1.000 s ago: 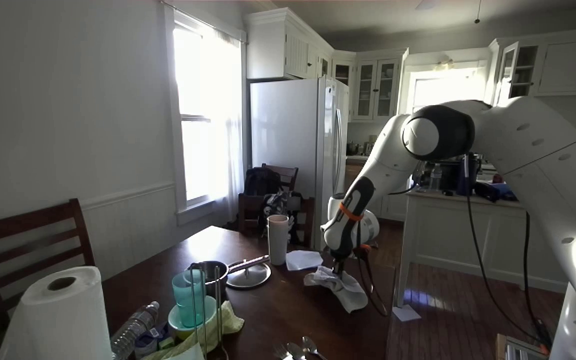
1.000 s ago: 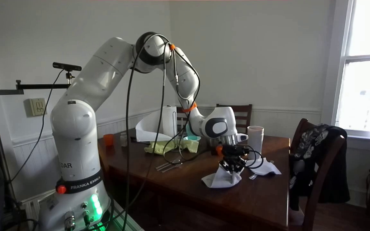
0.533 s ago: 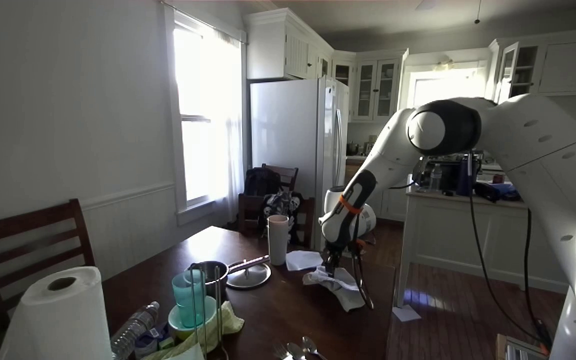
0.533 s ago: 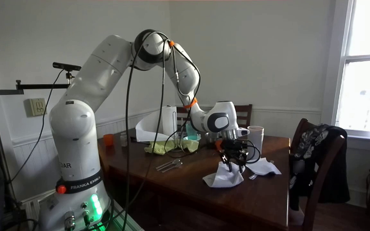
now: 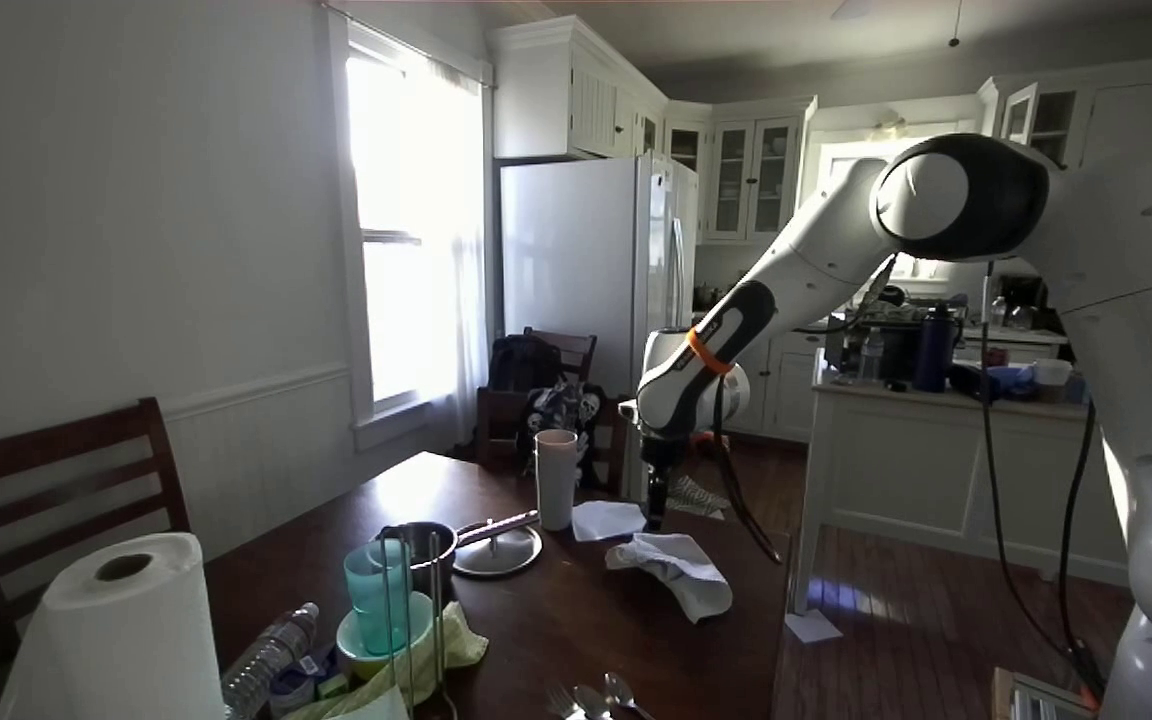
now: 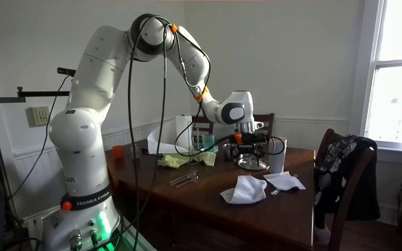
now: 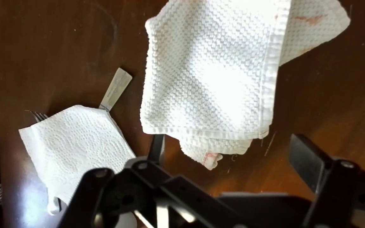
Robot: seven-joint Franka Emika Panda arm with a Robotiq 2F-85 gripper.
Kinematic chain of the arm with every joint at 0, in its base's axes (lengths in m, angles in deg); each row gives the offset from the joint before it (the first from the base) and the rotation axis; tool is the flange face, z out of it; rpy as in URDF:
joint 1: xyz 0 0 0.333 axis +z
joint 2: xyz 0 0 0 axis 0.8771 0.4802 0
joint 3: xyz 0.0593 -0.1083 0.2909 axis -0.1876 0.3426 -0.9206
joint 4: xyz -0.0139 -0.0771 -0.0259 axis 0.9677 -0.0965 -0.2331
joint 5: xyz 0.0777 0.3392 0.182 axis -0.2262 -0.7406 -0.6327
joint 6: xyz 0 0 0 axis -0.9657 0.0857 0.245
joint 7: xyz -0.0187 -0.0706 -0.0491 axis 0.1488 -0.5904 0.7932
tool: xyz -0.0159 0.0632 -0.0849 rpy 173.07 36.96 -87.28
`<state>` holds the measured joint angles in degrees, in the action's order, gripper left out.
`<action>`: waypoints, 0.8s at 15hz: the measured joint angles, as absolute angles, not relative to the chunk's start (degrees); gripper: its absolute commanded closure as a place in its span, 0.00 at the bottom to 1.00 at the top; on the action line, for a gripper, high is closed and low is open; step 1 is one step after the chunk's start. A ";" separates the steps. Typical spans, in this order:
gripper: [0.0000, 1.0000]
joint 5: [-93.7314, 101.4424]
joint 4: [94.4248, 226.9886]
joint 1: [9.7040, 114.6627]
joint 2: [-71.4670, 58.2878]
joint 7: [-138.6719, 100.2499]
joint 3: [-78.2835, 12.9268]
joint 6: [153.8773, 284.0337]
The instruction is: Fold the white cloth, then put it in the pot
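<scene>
The white cloth [image 7: 214, 79] rests on the dark table, one part folded over another. In the wrist view a stained corner sticks out at its right and a small tag end at its lower edge. Above the table, behind the cloth in an exterior view, hangs my gripper [image 5: 656, 510]. Its fingers stand wide apart in the wrist view, so the gripper [image 7: 228, 145] is open and holds nothing. The metal pot [image 5: 448, 560] stands further along the table beside its lid [image 5: 498, 553]. In an exterior view my gripper [image 6: 246, 157] partly hides the pot [image 6: 226, 151].
A paper napkin [image 7: 81, 142] with cutlery under it lies near the cloth. A tall cup [image 6: 277, 155] rises close to the gripper. Loose spoons [image 5: 618, 690], a teal cup [image 5: 376, 590] in a bowl, a wire rack and a paper towel roll [image 5: 131, 630] share the table.
My gripper has opened, let go of the cloth and risen well above it. The cloth stays on the table in nearly the same place and shape.
</scene>
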<state>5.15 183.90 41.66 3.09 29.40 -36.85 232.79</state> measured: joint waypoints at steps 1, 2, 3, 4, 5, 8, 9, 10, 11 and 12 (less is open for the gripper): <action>0.00 5.15 183.88 41.70 3.27 29.37 -36.80 232.80; 0.00 5.15 183.85 41.75 3.55 29.37 -36.77 232.81; 0.00 5.15 183.85 41.81 3.71 29.35 -36.74 232.81; 0.00 5.15 183.84 41.85 3.74 29.35 -36.71 232.81; 0.00 5.50 183.84 41.98 3.79 30.19 -36.68 232.81; 0.00 7.82 184.06 42.61 4.60 36.05 -36.67 232.71; 0.00 7.89 184.30 42.61 5.24 38.90 -36.68 232.71; 0.00 7.91 184.52 42.51 5.96 41.81 -36.68 232.72; 0.00 7.93 184.67 42.32 6.81 44.92 -36.68 232.98; 0.00 8.04 184.80 42.18 7.74 47.86 -36.67 233.69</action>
